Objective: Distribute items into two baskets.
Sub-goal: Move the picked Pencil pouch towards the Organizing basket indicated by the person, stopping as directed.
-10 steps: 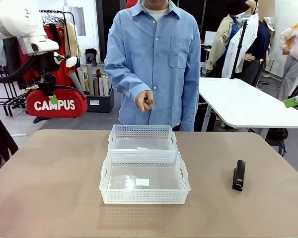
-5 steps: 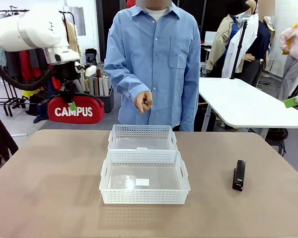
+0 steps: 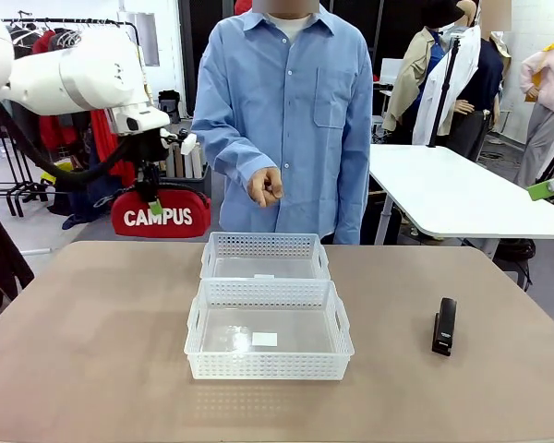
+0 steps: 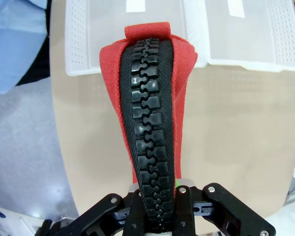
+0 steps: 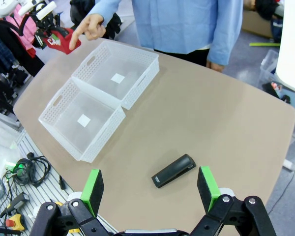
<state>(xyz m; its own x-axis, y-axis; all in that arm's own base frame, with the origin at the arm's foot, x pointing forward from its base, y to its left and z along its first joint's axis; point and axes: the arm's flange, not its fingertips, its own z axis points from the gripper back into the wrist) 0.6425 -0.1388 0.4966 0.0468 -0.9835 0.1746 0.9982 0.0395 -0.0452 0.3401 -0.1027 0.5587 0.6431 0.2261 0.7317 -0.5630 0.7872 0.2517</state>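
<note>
Risks swinging the red pouch point(image 3: 162, 219) wide of the baskets point(image 3: 268, 305), or dropping it, with only the top gripped. Holds it clamped in the left gripper point(image 3: 151, 192), dangling at 6 o'clock beneath, at 10 o'clock from the far basket point(image 3: 263, 245). Has the stapler point(image 3: 444, 325) on the desk point(image 3: 92, 323) at 3 o'clock of the near basket point(image 3: 268, 367), right gripper point(image 5: 150, 189) spread wide, empty.

The far basket point(image 3: 265, 244) sits behind the near basket point(image 3: 269, 367), seemingly touching; stapler point(image 3: 444, 325) right, pouch point(image 3: 162, 214) aloft far-left.
</note>
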